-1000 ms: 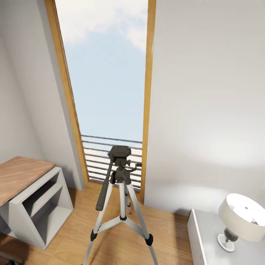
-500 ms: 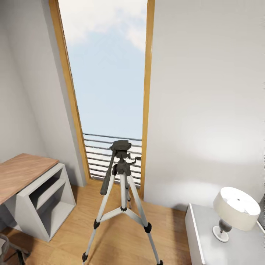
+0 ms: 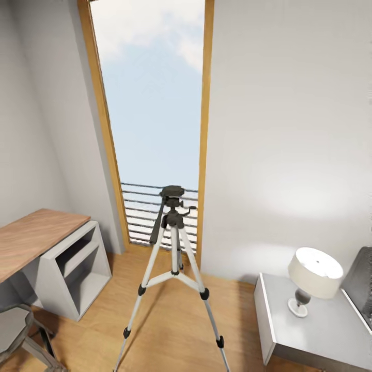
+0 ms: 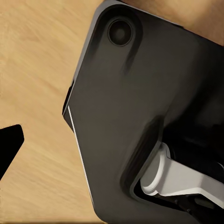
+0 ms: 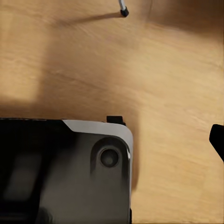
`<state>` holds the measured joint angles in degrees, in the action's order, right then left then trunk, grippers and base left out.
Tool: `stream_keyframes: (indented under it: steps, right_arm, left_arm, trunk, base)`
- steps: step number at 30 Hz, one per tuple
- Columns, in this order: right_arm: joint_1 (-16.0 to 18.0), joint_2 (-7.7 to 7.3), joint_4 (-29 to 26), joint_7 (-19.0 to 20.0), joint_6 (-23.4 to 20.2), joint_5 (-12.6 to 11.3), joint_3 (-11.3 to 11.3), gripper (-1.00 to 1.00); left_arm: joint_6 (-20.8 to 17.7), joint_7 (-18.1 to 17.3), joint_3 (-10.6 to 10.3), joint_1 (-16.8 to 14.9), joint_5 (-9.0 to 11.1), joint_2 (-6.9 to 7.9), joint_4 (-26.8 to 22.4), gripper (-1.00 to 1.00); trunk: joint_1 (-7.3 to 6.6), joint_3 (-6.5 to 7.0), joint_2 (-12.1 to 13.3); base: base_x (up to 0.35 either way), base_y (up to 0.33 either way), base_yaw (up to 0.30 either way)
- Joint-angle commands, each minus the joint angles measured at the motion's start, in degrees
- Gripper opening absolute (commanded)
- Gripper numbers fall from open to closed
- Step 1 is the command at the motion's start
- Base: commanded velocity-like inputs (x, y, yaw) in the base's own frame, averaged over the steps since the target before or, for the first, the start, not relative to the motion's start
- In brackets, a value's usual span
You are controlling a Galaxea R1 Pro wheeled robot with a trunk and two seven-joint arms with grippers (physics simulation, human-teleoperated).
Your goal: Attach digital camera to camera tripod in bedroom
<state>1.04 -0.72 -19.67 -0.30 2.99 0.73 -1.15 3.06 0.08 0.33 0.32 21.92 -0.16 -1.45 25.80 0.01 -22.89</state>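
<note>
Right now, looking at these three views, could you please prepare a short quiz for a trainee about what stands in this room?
1. True or false: a digital camera is already mounted on the head of the camera tripod.
2. Multiple choice: the table lamp stands on A) the wood-topped desk, B) the white side table, C) the floor.
3. Fill in: directly behind the tripod is a tall ______ with a wooden frame and a slatted railing at its base.

Key
1. False: the top plate of the head is bare.
2. B.
3. Window.
</note>
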Motion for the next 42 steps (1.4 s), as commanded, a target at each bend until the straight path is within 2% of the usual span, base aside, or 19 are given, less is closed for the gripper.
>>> stream_keyframes:
  steps: [1,7,14,19,26,31,36,42]
  right_arm:
    - [0.0,-0.01,0.1,0.0,0.2,0.1,-0.1,1.0]
    - [0.0,-0.06,0.1,-0.1,0.2,0.1,-0.1,1.0]
    - [0.0,-0.05,0.1,-0.1,0.2,0.1,-0.1,1.0]
    - [0.1,0.37,-1.6,-0.4,-1.4,1.4,-1.2,1.0]
    - [0.0,0.08,-3.8,0.2,-3.7,1.1,-0.9,1.0]
    - [0.0,-0.38,-2.5,0.5,-5.3,1.4,-0.7,1.0]
    - [0.0,-0.85,-4.1,0.5,-6.9,1.4,-0.6,1.0]
    - [0.0,-0.65,-6.1,0.6,-8.8,1.0,-0.5,1.0]
  left_arm:
    - [0.1,0.0,0.0,0.0,0.3,-0.01,-0.1,1.0]
    - [0.1,0.0,0.0,0.0,0.3,-0.01,-0.1,1.0]
    - [0.1,0.0,0.1,0.0,0.3,-0.01,-0.1,1.0]
    - [0.1,0.0,0.3,0.0,0.7,-0.01,-0.1,1.0]
    - [0.1,0.1,0.3,0.0,0.5,-0.01,-0.2,1.0]
    - [0.1,0.1,0.3,0.0,0.5,-0.01,-0.2,1.0]
    - [0.1,0.1,0.3,0.0,0.5,-0.01,-0.2,1.0]
    - [0.1,0.1,0.3,0.0,0.4,-0.01,-0.2,1.0]
  trunk:
    - [-0.02,-0.01,0.0]
    - [-0.02,-0.01,0.0]
    - [-0.02,-0.01,0.0]
    - [-0.02,-0.01,0.0]
    - [-0.02,-0.01,0.0]
    - [-0.02,-0.01,0.0]
    - [-0.02,-0.01,0.0]
    - [-0.02,-0.01,0.0]
  base:
    - [-0.336,0.0,0.0]
    - [-0.297,0.0,0.0]
    - [-0.095,0.0,0.0]
    - [0.0,0.0,0.0]
    - [0.0,0.0,0.0]
    - [0.0,0.0,0.0]
    - [0.0,0.0,0.0]
    - [0.0,0.0,0.0]
